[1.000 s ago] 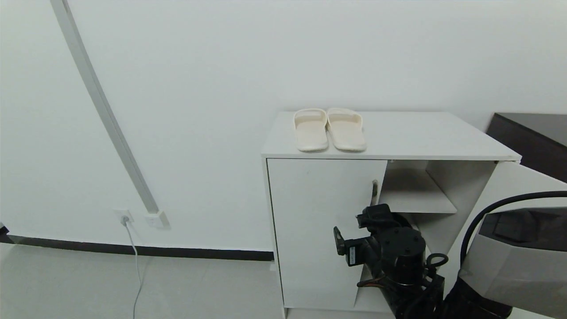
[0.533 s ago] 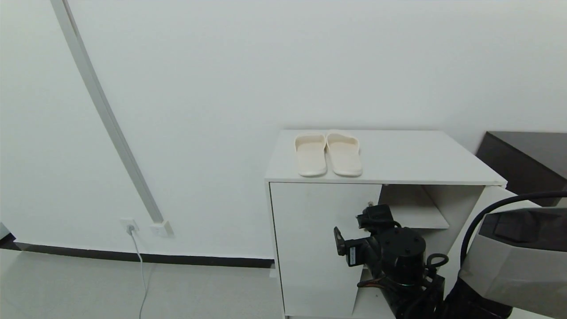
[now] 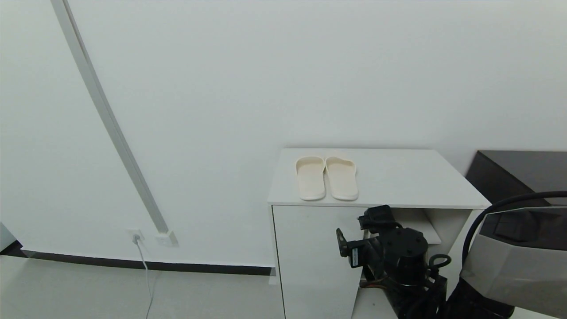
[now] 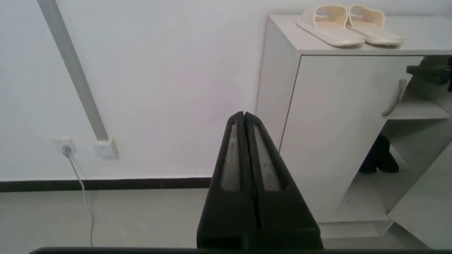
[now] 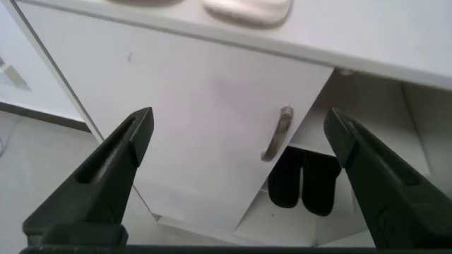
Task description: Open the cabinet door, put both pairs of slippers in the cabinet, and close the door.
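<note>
While the head view looks down, 1 cream pair of slippers [image 3: 327, 178] lies atop the cabinet [image 3: 412, 186], its left door [image 3: 314, 261] shut. Left wrist view: the left gripper [image 4: 244, 159] has fingers pressed together, empty. Right wrist view: the right gripper [image 5: 239, 123] gapes wide before the door handle [image 5: 277, 134]; 1 black pair [image 5: 304, 185] sits in the lower compartment.

The cabinet [image 3: 398, 179] stands against the far wall, right of centre. One pair of slippers [image 3: 334, 179] lies side by side on its top, toward the left end and near the front edge. The left door [image 3: 314, 257] is closed, its handle [image 5: 277, 134] at the door's right edge. The right half is open: a shelf [image 4: 417, 109] crosses it, and a second pair of slippers [image 5: 305, 185] sits in the lower compartment beneath that shelf. A low unit [image 3: 518, 173] stands just right of the cabinet. Well left, on the wall, is a socket [image 3: 135, 235] with its cable [image 3: 146, 274] hanging to the floor.
</note>
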### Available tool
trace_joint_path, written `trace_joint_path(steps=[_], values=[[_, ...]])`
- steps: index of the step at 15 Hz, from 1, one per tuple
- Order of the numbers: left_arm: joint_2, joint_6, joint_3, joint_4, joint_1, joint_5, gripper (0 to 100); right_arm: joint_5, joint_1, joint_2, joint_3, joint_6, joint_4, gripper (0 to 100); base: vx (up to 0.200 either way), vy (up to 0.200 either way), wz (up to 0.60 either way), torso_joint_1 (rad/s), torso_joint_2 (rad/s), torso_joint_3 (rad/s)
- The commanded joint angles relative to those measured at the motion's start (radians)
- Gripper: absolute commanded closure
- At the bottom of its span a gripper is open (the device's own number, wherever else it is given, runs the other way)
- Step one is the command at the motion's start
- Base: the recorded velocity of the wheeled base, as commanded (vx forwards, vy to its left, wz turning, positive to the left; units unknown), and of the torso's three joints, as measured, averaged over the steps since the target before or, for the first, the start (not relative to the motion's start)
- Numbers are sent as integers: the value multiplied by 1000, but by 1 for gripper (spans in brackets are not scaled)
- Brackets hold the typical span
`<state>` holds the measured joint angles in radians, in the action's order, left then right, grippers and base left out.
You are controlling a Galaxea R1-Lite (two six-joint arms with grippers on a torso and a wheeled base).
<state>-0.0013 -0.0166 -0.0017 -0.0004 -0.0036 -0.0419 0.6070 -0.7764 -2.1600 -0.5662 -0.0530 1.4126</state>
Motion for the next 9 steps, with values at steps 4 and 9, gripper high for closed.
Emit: trace_joint_path(steps=[4, 9], values=[[1, 1, 0, -1, 1, 2, 100, -15, 14, -31, 25, 53, 108, 0, 0, 0, 0, 86, -192, -104], [1, 1, 0, -1, -1, 0, 100, -20, 28, 23, -63, 64, 16, 0, 0, 0, 0, 0, 0, 0]])
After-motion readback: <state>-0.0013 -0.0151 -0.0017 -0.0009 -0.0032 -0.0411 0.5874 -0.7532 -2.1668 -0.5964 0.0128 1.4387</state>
